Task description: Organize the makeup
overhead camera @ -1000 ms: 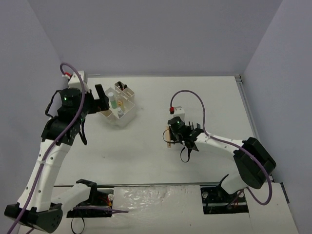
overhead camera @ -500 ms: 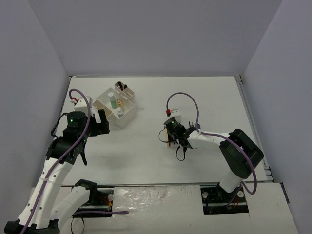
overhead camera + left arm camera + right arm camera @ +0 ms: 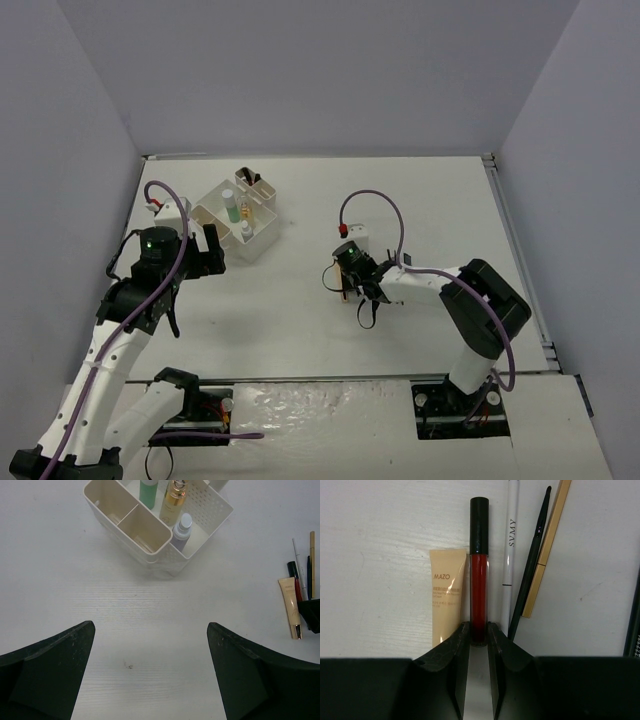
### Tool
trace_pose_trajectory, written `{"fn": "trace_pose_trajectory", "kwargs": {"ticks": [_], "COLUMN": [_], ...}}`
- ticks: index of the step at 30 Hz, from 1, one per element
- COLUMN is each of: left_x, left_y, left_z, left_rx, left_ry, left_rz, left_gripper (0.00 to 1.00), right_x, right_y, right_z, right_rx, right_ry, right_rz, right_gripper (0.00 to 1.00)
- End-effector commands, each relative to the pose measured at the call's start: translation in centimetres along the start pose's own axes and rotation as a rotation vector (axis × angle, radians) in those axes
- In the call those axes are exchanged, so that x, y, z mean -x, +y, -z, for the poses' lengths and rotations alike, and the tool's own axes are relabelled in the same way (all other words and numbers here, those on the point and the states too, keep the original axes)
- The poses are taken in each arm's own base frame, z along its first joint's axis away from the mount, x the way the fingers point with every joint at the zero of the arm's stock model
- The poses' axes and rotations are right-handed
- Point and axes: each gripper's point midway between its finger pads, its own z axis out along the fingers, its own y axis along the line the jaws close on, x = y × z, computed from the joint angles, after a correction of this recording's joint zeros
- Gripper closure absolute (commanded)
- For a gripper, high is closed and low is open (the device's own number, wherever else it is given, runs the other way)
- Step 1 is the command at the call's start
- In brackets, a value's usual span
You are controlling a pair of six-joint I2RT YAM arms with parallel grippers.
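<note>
My right gripper point(image 3: 479, 630) is shut on the lower end of a red lip-gloss tube point(image 3: 479, 570) with a black cap, which lies on the table. Beside it lie a tan tube point(image 3: 447, 595), a white pencil point(image 3: 509, 550), a black pencil point(image 3: 530, 570) and a gold stick point(image 3: 550, 540). In the top view this gripper point(image 3: 347, 280) sits at table centre. My left gripper point(image 3: 151, 626) is open and empty, hovering just short of the white box point(image 3: 145, 522). The box holds a green bottle point(image 3: 148, 492), a gold bottle point(image 3: 173, 502) and a lilac bottle point(image 3: 182, 530).
The white box point(image 3: 240, 225) stands at the back left, with two bare front compartments in the left wrist view. Grey walls enclose the table on three sides. A purple cable loops over each arm.
My left arm has moved down and toward the near side. My right gripper has moved down to the makeup row.
</note>
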Motion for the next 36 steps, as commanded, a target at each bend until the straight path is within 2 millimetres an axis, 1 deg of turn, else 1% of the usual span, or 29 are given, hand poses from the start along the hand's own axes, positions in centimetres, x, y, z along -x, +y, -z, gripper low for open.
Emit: {"fn": "trace_pose_trajectory", "kwargs": {"ticks": [1, 3, 5, 7, 11, 14, 15, 17, 19, 20, 21, 23, 25, 26, 28, 33, 36], "left_x": [2.8, 2.8, 3.0, 3.2, 3.8, 4.6, 4.6, 5.8, 6.5, 7.2, 7.4, 8.7, 9.5, 9.8, 10.1, 9.3, 8.3], "left_y": [-0.8, -0.9, -1.2, -1.7, -3.4, -5.3, -5.9, -7.9, -9.3, -10.2, -10.4, -12.3, -14.1, -14.3, -15.8, -18.6, -19.7], "left_z": [0.5, 0.5, 0.5, 0.6, 1.1, 1.4, 1.1, 1.8, 1.8, 2.0, 2.1, 2.6, 3.1, 2.9, 3.0, 2.8, 2.4], "left_rx": [-0.030, -0.038, -0.047, -0.071, -0.151, -0.232, -0.250, -0.340, -0.395, -0.438, -0.445, -0.525, -0.599, -0.605, -0.631, -0.656, -0.654], "left_ry": [-0.090, -0.088, -0.089, -0.086, -0.064, -0.031, -0.004, 0.012, 0.030, 0.026, 0.028, 0.033, 0.056, 0.059, 0.078, 0.136, 0.187], "left_rz": [0.000, 0.003, 0.012, 0.022, 0.057, 0.097, 0.109, 0.146, 0.187, 0.193, 0.208, 0.253, 0.281, 0.281, 0.281, 0.255, 0.242], "left_gripper": [0.06, 0.06, 0.06, 0.07, 0.07, 0.07, 0.07, 0.06, 0.07, 0.07, 0.07, 0.07, 0.07, 0.07, 0.06, 0.07, 0.08], "right_x": [1.6, 1.8, 2.7, 4.0, 6.8, 9.0, 9.7, 10.8, 11.8, 12.0, 12.2, 12.9, 13.3, 13.4, 13.8, 14.2, 14.3], "right_y": [-0.1, -0.2, 0.0, 0.3, 1.6, 3.4, 4.4, 5.9, 7.7, 8.0, 8.5, 9.7, 10.6, 10.6, 11.4, 12.2, 12.4], "right_z": [-0.2, 0.0, 0.8, 2.1, 5.4, 8.7, 10.2, 12.0, 14.5, 15.4, 15.9, 18.0, 19.7, 19.9, 21.3, 22.4, 22.7], "right_rx": [-0.027, -0.026, -0.018, 0.003, 0.051, 0.129, 0.181, 0.265, 0.364, 0.390, 0.408, 0.487, 0.552, 0.555, 0.607, 0.654, 0.672], "right_ry": [-0.046, -0.052, -0.081, -0.120, -0.226, -0.329, -0.368, -0.438, -0.516, -0.541, -0.562, -0.630, -0.684, -0.690, -0.731, -0.762, -0.772], "right_rz": [-0.034, -0.035, -0.038, -0.032, 0.018, 0.063, 0.087, 0.104, 0.148, 0.175, 0.175, 0.201, 0.224, 0.222, 0.244, 0.269, 0.274], "right_gripper": [0.86, 0.92, 0.96, 0.99, 1.00, 1.00, 1.00, 1.00, 1.00, 1.00, 1.00, 1.00, 1.00, 1.00, 1.00, 1.00, 1.00]}}
